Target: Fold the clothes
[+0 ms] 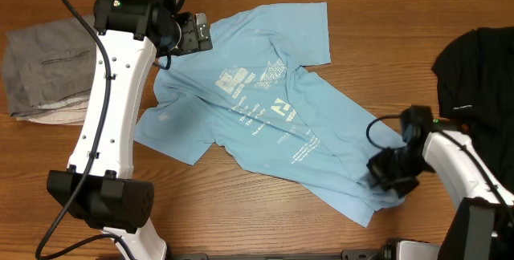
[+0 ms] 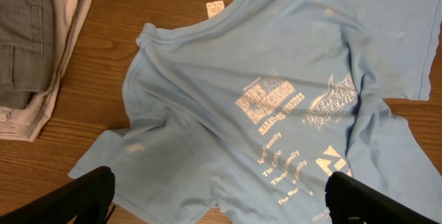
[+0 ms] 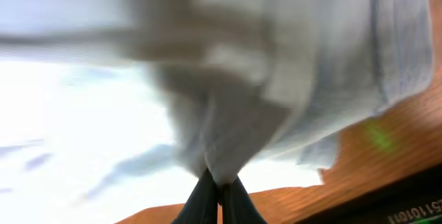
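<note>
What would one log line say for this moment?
left jaws: open above T-shirt | right jaws: shut on its edge | fold: not started

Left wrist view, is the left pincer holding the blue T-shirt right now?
No, the left pincer hangs wide open over the T-shirt, with no fabric pinched in it.

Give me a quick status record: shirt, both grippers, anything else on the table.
shirt: light blue T-shirt, spread out wrinkled, white print up, no fold yet
left gripper: open near the collar end, holding nothing
right gripper: shut on T-shirt fabric at the hem end
other items: grey folded garments at left of table; black garment at right
</note>
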You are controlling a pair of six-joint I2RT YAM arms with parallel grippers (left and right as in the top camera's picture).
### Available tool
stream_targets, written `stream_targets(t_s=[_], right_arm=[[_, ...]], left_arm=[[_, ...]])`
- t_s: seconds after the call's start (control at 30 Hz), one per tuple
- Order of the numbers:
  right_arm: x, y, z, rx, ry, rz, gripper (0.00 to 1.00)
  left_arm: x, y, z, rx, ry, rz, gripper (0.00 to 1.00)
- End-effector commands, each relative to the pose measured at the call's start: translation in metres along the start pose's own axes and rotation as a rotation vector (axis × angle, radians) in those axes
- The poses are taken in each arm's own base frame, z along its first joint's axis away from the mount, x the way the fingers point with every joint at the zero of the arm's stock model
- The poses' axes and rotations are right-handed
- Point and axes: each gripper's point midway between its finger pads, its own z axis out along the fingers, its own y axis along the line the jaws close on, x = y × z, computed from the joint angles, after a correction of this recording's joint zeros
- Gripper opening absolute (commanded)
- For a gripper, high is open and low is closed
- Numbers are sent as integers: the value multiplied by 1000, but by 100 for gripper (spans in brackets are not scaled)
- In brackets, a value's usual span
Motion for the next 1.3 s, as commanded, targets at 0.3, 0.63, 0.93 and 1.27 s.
stream_targets(t_s=[0.3,0.63,0.93,1.27], right_arm=[[-82,63,-95,-313,-280,39,4],[-156,60,-139,-466,-528,107,4],[-201,35,-134,-308,-699,210,4],[-242,48,-79,-262,-658,191,4]], left_arm=[[0,1,5,-1,10,-10,100],[0,1,5,-1,10,-10,100],[0,1,5,-1,10,-10,100],[0,1,5,-1,10,-10,100]])
